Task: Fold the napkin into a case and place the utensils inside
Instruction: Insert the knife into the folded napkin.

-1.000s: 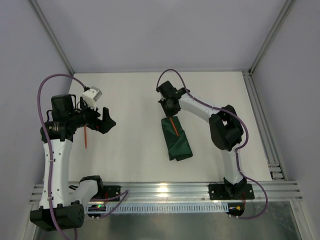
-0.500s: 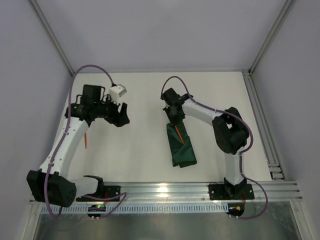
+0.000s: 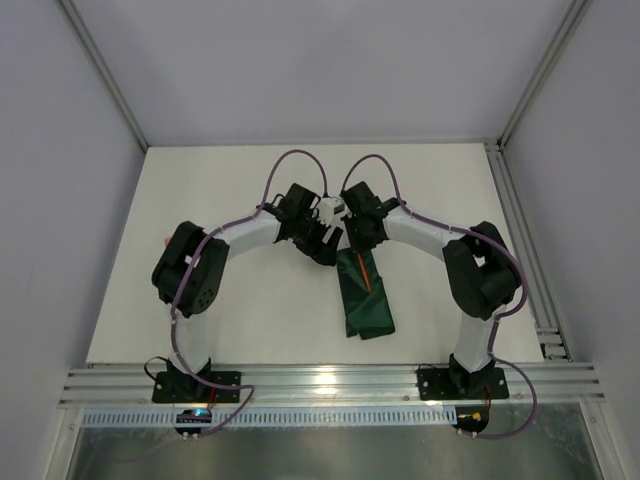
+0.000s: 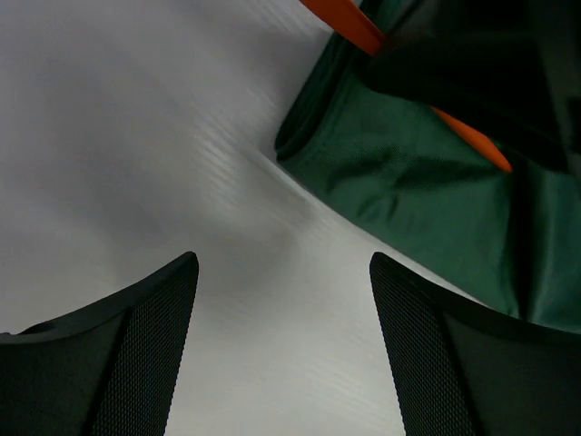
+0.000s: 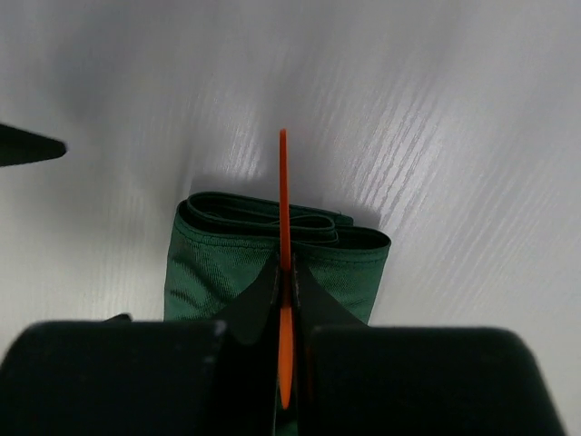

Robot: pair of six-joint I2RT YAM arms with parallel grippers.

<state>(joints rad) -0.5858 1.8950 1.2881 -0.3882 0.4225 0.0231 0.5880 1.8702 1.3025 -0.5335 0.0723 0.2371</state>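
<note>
The dark green napkin (image 3: 364, 300), folded into a narrow case, lies lengthwise at the table's middle. My right gripper (image 3: 358, 243) hangs over the case's far end, shut on a thin orange utensil (image 5: 282, 182) held edge-on. The utensil's tip juts past the layered open end of the case (image 5: 218, 263), and part of it shows orange on the cloth (image 3: 366, 273). My left gripper (image 3: 325, 248) is open just left of that end, with bare table between its fingertips (image 4: 283, 263). In the left wrist view the napkin (image 4: 427, 200) and the utensil (image 4: 349, 16) lie ahead to the right.
Both arms meet over the middle of the white table (image 3: 250, 310), their purple cables (image 3: 300, 160) arching above. An aluminium rail (image 3: 320, 378) runs along the near edge and another (image 3: 520, 240) along the right side. Grey walls close in the back and sides.
My left arm has swung from the far left to the middle, ending beside the case's far end. The right gripper, still holding the utensil, and the case have shifted slightly right.
</note>
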